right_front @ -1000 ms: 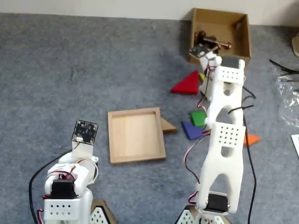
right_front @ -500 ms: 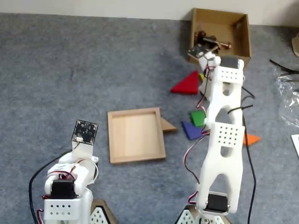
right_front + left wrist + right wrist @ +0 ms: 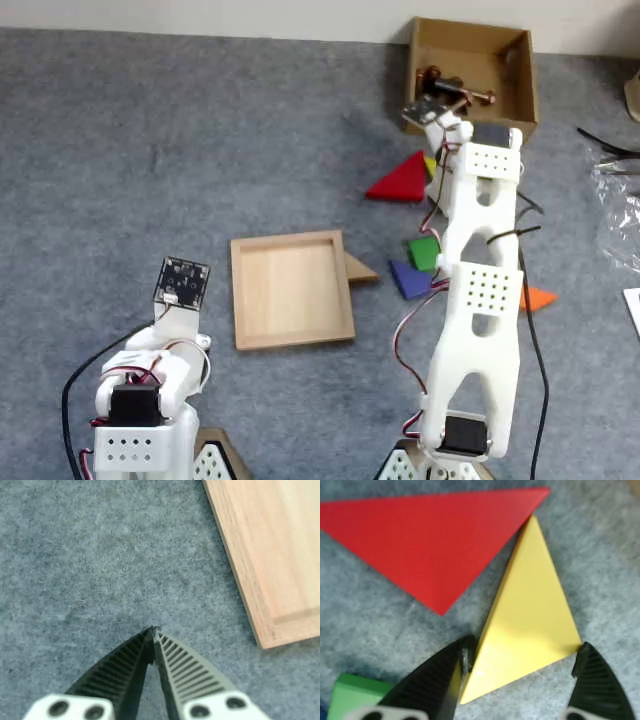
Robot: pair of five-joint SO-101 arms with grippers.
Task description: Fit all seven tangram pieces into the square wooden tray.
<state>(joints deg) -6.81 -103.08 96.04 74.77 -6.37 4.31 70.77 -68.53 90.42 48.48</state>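
Far right of the table (image 3: 150, 150), we see right gripper (image 3: 524, 652) spread wide, straddling the yellow triangle (image 3: 525, 625) beside the red triangle (image 3: 430, 540). Left gripper (image 3: 153, 632) pinched closed by the mid-table tray (image 3: 240, 570).

Wide run of grey carpet (image 3: 130, 150) left of and beyond the wooden tray (image 3: 291, 290), tray floor bare. Left gripper (image 3: 151, 632), fingers pressed together, over carpet just beside the tray's left edge. Crowded to the tray's right: tan triangle (image 3: 358, 268) against its edge, then blue piece (image 3: 410, 278), green piece (image 3: 423, 252) and red triangle (image 3: 398, 180), right arm (image 3: 480, 300) stretched above them. Right gripper (image 3: 525, 647) spread around the yellow triangle (image 3: 525, 605), red triangle touching its tip. Cardboard box (image 3: 470, 50) just beyond
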